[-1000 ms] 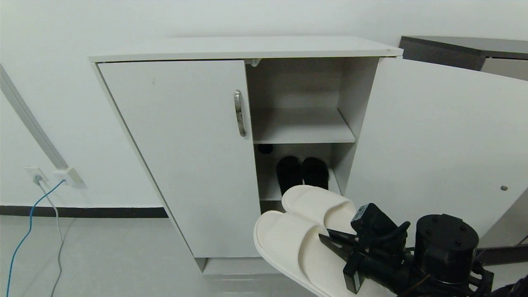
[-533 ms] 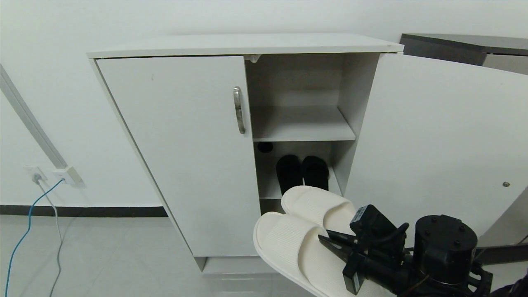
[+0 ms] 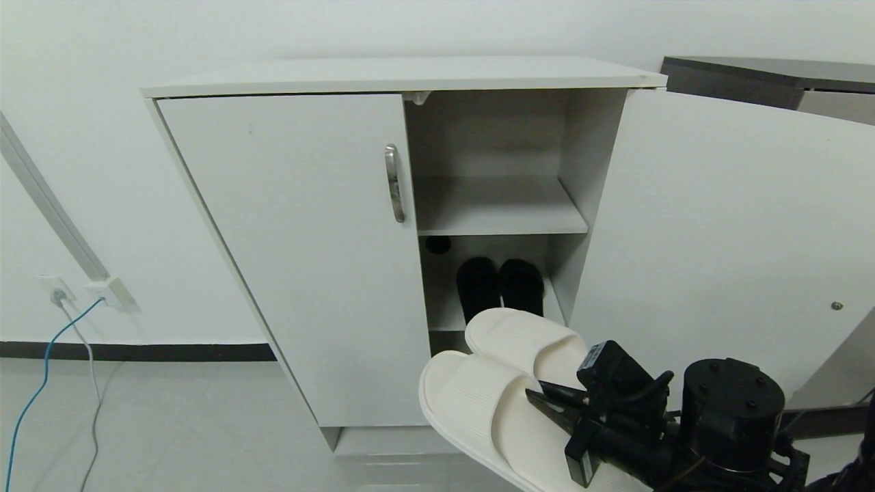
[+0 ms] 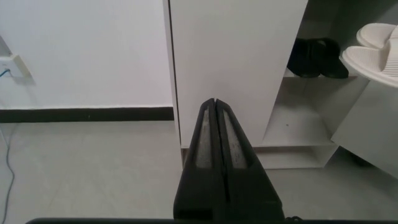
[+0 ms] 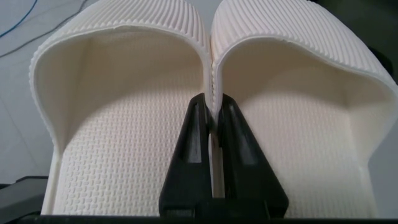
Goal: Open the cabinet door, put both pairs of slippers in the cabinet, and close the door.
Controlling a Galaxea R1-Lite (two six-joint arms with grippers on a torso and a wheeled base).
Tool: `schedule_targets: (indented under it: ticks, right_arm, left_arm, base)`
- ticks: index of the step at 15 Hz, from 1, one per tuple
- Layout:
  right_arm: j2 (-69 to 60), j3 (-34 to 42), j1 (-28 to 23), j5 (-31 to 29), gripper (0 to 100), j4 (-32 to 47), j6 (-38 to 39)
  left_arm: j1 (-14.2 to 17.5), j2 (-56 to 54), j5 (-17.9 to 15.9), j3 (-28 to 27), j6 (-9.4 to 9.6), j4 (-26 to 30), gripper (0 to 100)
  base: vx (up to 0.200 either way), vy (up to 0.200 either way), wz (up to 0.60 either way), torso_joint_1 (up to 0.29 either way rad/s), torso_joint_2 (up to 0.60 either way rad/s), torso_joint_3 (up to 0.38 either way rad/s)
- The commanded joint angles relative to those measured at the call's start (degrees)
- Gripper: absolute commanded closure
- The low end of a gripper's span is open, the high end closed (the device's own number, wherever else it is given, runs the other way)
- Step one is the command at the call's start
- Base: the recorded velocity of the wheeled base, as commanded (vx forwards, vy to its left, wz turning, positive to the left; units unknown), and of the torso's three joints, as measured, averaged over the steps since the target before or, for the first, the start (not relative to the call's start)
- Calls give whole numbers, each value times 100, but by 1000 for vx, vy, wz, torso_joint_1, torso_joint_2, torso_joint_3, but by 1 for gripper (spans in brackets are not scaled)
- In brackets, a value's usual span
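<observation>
The white cabinet (image 3: pixel 287 225) has its right door (image 3: pixel 724 239) swung open and its left door shut. A pair of black slippers (image 3: pixel 499 283) sits on the lower shelf inside, also seen as black slippers (image 4: pixel 317 57) from the left wrist. My right gripper (image 3: pixel 540 400) is shut on the pair of white slippers (image 3: pixel 499 383), pinching their two inner edges together, and holds them in the air in front of the open half. From the right wrist the white slippers (image 5: pixel 205 93) lie side by side. My left gripper (image 4: pixel 214 109) is shut on nothing, low above the floor before the cabinet.
A metal handle (image 3: pixel 393 183) is on the shut left door. The upper shelf (image 3: pixel 499 208) is bare. A wall socket with a blue cable (image 3: pixel 41 383) is at the left. A dark table (image 3: pixel 772 78) stands behind the open door.
The head view has shifted a little; the right gripper and white slippers keep nearly the same place.
</observation>
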Motion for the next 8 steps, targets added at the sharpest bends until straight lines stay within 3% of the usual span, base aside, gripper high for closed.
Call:
schedule_targets:
  ticks: [1, 4, 5, 8]
  right_arm:
    - [68, -3, -1, -1, 100, -4, -4]
    - [279, -328, 17, -766, 100, 49, 40]
    - [428, -539, 43, -1372, 100, 49, 111]
    - [542, -978, 228, -2444, 100, 269, 471]
  left_arm:
    - [1, 9, 7, 1, -4, -1, 100]
    - [1, 0, 7, 1, -4, -1, 100]
    - [1, 0, 7, 1, -4, -1, 100]
    - [1, 9, 7, 1, -4, -1, 100]
  base:
    - [0, 0, 0, 0, 0, 0]
    - [0, 0, 0, 0, 0, 0]
    - [0, 0, 0, 0, 0, 0]
    - [0, 0, 0, 0, 0, 0]
